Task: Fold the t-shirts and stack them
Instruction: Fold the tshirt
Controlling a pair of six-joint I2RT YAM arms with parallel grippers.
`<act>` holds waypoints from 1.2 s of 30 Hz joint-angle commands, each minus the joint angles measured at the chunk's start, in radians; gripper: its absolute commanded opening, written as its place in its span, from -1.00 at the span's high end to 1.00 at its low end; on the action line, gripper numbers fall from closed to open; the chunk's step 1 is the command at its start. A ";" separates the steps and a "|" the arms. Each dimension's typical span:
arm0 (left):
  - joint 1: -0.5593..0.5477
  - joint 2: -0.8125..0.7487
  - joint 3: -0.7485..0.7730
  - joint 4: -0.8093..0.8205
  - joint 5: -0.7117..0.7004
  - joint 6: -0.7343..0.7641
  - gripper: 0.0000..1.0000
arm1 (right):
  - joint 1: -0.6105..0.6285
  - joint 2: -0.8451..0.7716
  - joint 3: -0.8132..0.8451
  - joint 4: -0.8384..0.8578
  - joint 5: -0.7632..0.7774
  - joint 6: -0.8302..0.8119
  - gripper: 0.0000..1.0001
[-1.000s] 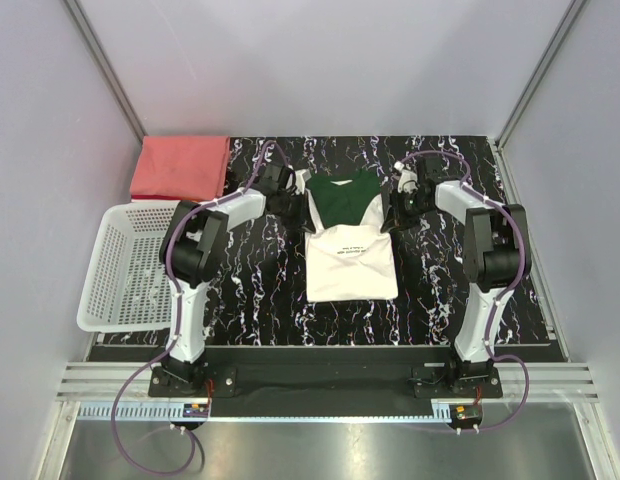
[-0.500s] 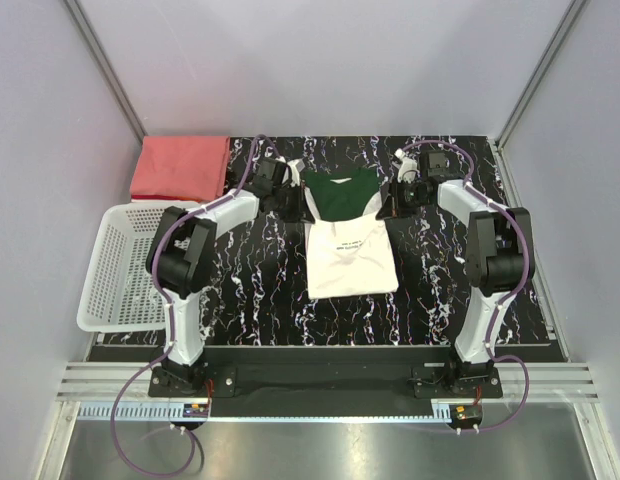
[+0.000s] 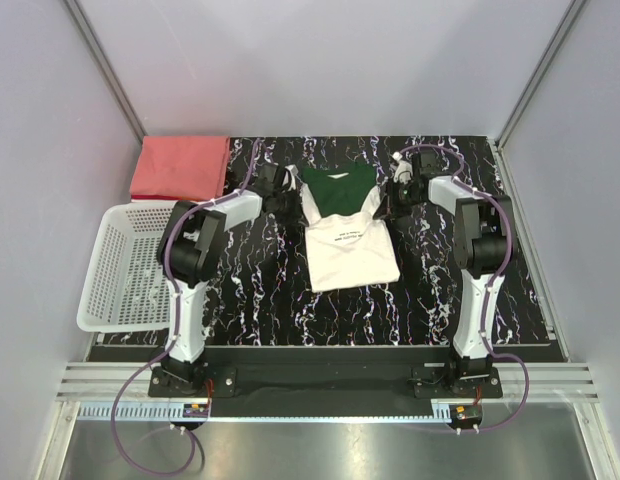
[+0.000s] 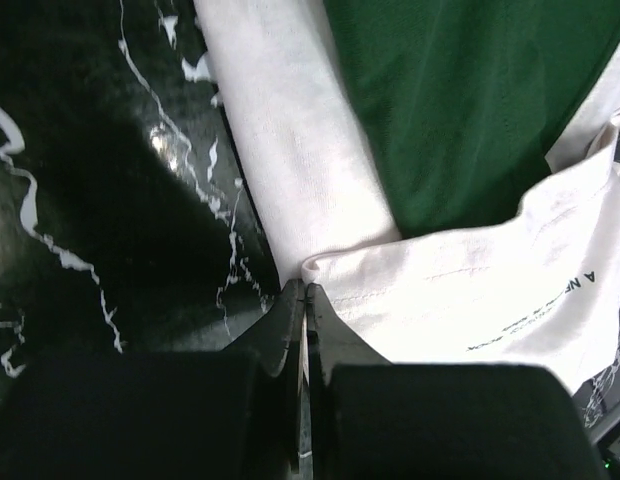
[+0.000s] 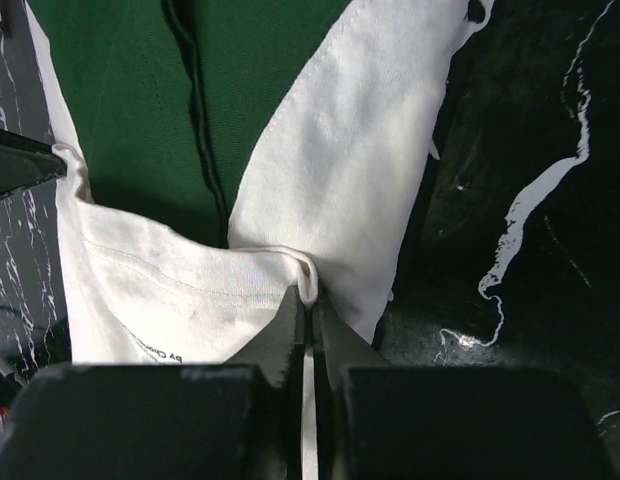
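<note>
At centre surface lies the cream-white t-shirt, left fingers and right fingers pinching its folded edge at nine and three o'clock. Salmon-red t-shirt sits folded at ten o'clock.

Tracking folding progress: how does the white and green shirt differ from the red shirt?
The white and green shirt sits centrally, pinched by the left end effector and right end effector; the red shirt rests untouched in the far left corner. It bears lettering; the red shirt is plain. Both lie folded.
</note>
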 commanded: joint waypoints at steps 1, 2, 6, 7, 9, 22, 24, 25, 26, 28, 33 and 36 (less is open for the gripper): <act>0.005 0.040 0.038 0.029 -0.021 0.014 1.00 | -0.008 0.013 0.053 -0.017 0.062 0.011 1.00; 0.007 0.040 0.036 0.042 0.006 0.011 1.00 | -0.011 0.010 0.050 -0.018 0.066 0.009 0.99; 0.007 0.012 0.047 0.056 0.035 0.015 0.50 | -0.010 -0.021 0.044 -0.025 0.073 0.020 0.74; 0.005 -0.012 0.050 0.050 0.037 0.018 0.31 | -0.011 -0.032 0.042 -0.026 0.068 0.040 0.67; 0.008 -0.038 0.058 0.028 0.037 0.026 0.24 | -0.011 -0.081 0.047 -0.031 0.065 0.069 0.39; -0.085 -0.273 0.107 -0.173 -0.025 0.061 0.20 | -0.008 -0.280 0.054 -0.221 0.055 0.210 0.76; -0.103 -0.272 0.072 -0.109 0.057 0.032 0.20 | -0.008 -0.288 0.001 -0.167 -0.008 0.218 0.86; -0.110 -0.269 0.061 -0.092 0.075 0.014 0.20 | -0.008 -0.286 -0.012 -0.152 -0.028 0.221 0.87; -0.129 -0.264 0.055 -0.086 0.078 0.011 0.20 | -0.008 -0.267 -0.018 -0.140 -0.065 0.218 0.87; -0.151 -0.238 0.041 -0.064 0.080 0.004 0.20 | -0.010 -0.224 -0.009 -0.120 -0.079 0.210 0.87; -0.205 -0.183 0.000 -0.024 0.072 -0.011 0.22 | -0.018 -0.052 0.036 -0.111 -0.110 0.204 0.89; -0.208 -0.157 -0.054 -0.012 0.002 -0.005 0.23 | -0.038 0.005 0.051 -0.098 -0.090 0.203 0.89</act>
